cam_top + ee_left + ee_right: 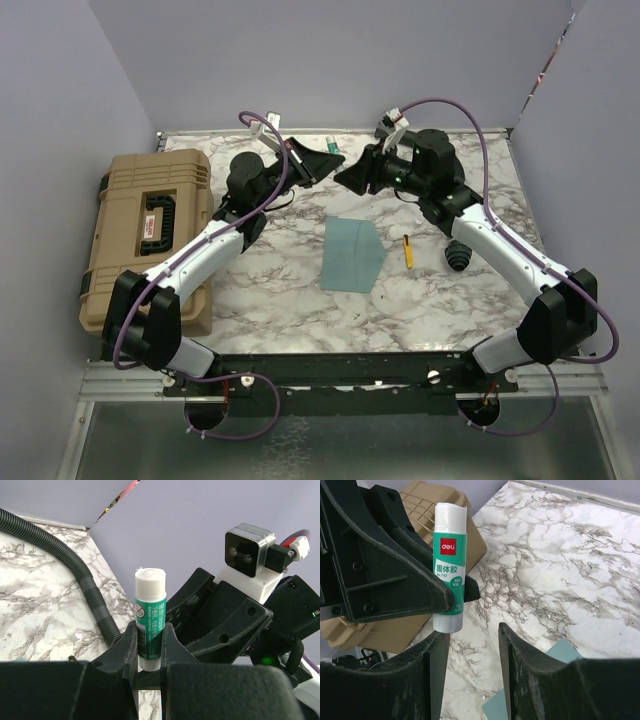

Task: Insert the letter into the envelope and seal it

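The teal envelope (352,252) lies flat in the middle of the marble table, and corners of the envelope (562,652) show below the right fingers. The letter is hidden from view. My left gripper (325,160) (150,630) is raised over the table's far side and is shut on a green and white glue stick (331,146) (150,615) that stands upright in it. My right gripper (352,178) (470,635) faces it at close range. Its jaws stand apart with nothing between them, and the glue stick's (450,560) lower end hangs just above its left finger.
A tan hard case (150,240) lies along the left side of the table. To the right of the envelope lie a yellow pen (407,250) and a long black ridged hose (459,255). Grey walls close in the table at the back and sides.
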Robot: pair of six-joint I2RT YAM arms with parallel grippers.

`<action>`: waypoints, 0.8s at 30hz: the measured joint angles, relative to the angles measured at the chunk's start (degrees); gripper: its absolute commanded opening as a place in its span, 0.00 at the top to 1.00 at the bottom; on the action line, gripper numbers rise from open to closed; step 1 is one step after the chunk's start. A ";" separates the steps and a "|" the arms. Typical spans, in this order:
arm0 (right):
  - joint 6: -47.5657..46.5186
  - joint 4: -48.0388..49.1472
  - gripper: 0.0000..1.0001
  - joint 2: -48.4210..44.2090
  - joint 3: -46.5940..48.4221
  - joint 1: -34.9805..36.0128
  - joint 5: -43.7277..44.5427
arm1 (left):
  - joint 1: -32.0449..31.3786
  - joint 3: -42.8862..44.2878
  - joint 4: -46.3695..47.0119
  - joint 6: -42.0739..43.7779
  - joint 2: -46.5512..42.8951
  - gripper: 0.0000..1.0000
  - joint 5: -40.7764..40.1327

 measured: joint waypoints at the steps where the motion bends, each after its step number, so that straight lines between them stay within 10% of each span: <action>1: 0.28 0.13 0.49 0.02 0.00 0.00 -0.04 | 0.02 -0.17 0.26 -0.07 -0.09 1.00 -0.07; 17: 4.46 8.07 0.45 0.13 -1.05 0.00 -3.28 | 0.04 -0.87 1.92 -0.74 -0.85 1.00 -0.44; 24: 6.36 10.49 0.92 0.13 -2.10 0.02 -3.21 | 0.07 -0.98 1.90 -0.74 -0.85 1.00 -0.48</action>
